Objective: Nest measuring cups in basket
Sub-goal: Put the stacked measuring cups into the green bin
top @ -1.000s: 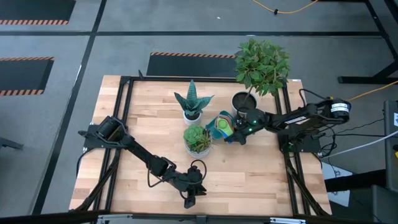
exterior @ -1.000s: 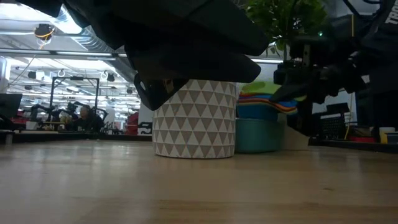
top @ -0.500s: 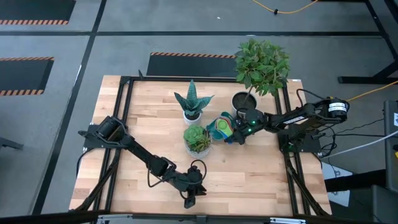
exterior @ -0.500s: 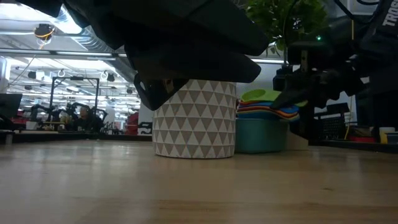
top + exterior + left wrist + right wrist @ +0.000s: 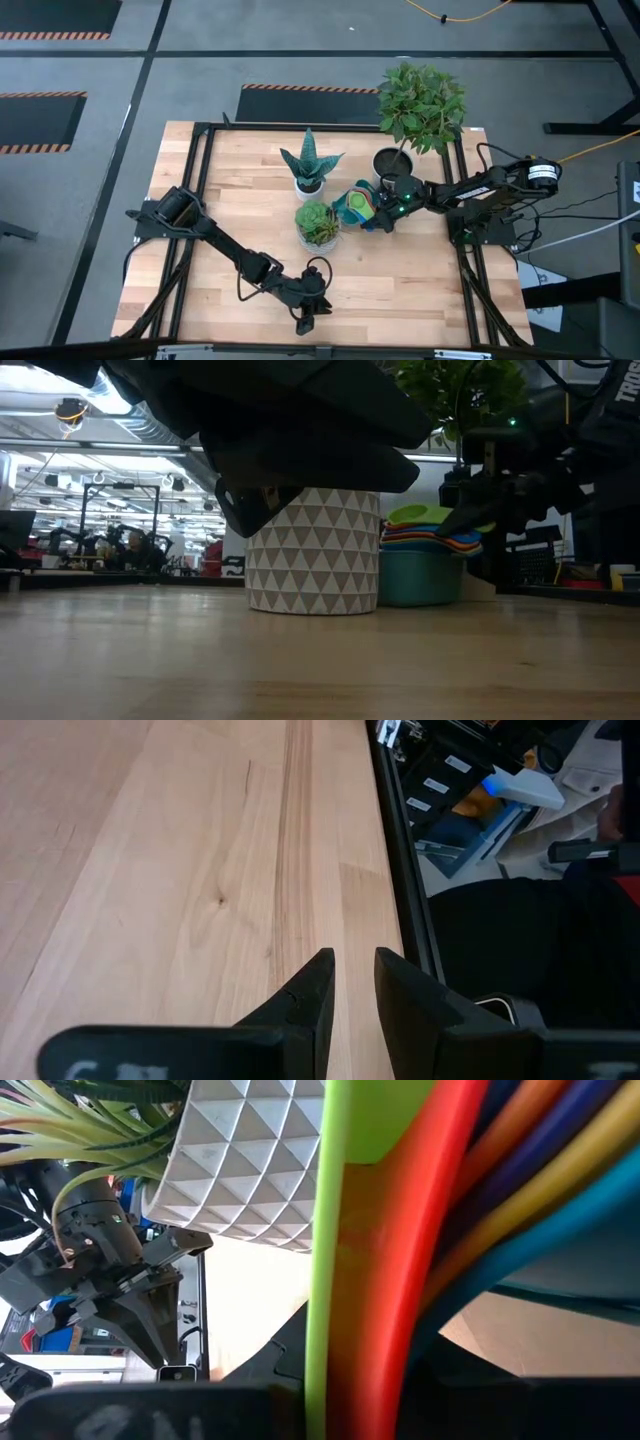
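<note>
High view: the worktop (image 5: pixel 230 200) carries three plants and the basket. The right gripper (image 5: pixel 380 213) reaches in from the right edge and sits at the stack of measuring cups (image 5: pixel 354 203), which rests in the teal basket (image 5: pixel 343 213) near the middle of the worktop, just right of the white succulent pot (image 5: pixel 317 224). A spiky plant in a white pot (image 5: pixel 309 163) stands behind the succulent pot, and a leafy plant in a white pot (image 5: pixel 418 108) stands toward the far right corner. The left gripper (image 5: pixel 306 318) lies low at the near edge, well apart from the basket.

Low view: the basket (image 5: pixel 420 576) stands on the worktop just right of a white pot with a triangle pattern (image 5: pixel 313 550). The cups (image 5: pixel 432 531) are nested in it, green on top, with their handles fanning out to the right. The right gripper (image 5: pixel 478 510) is at those handles. A dark arm part fills the top of the view.

Left wrist view: the left gripper (image 5: pixel 353 982) hovers over bare wood beside the worktop's black edge rail (image 5: pixel 403 890), its fingers (image 5: pixel 311 993) a narrow gap apart and grasping nothing.

Right wrist view: the cup handles (image 5: pixel 400 1230) fill the view in green, red, orange, dark blue, yellow and light blue bands, stacked together between the right gripper's own fingers, which are clenched on them. The triangle-pattern pot (image 5: pixel 250 1160) shows behind.
</note>
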{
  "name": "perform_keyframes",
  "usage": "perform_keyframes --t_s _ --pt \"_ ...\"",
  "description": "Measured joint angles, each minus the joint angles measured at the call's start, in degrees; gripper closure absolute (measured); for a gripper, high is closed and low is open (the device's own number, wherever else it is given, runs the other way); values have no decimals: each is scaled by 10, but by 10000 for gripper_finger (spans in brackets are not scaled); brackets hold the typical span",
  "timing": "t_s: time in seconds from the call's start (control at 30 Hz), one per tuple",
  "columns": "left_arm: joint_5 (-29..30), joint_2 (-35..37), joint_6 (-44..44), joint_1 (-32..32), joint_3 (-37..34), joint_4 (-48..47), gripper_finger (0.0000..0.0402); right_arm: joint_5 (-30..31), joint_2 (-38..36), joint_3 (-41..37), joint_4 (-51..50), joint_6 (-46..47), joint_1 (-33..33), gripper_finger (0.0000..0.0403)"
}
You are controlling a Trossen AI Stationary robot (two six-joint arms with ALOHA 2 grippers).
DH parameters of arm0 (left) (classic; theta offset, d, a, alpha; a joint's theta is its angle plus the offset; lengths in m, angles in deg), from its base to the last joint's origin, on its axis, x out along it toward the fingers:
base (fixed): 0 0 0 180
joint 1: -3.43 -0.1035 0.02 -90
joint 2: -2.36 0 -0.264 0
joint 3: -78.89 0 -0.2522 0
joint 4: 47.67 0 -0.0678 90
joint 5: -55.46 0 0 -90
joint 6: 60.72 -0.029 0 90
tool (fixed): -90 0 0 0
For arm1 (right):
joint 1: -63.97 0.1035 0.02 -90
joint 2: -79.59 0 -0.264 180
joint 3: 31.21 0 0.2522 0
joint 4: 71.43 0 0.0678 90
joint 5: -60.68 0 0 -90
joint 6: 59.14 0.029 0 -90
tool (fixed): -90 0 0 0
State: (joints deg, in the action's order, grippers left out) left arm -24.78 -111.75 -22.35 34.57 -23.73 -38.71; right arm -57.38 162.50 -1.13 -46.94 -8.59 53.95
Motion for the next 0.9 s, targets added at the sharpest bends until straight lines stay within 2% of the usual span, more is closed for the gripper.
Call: perform_keyframes --t_s 0.9 --pt "4 0 0 0 0 0 333 0 0 0 -6 2 -2 323"
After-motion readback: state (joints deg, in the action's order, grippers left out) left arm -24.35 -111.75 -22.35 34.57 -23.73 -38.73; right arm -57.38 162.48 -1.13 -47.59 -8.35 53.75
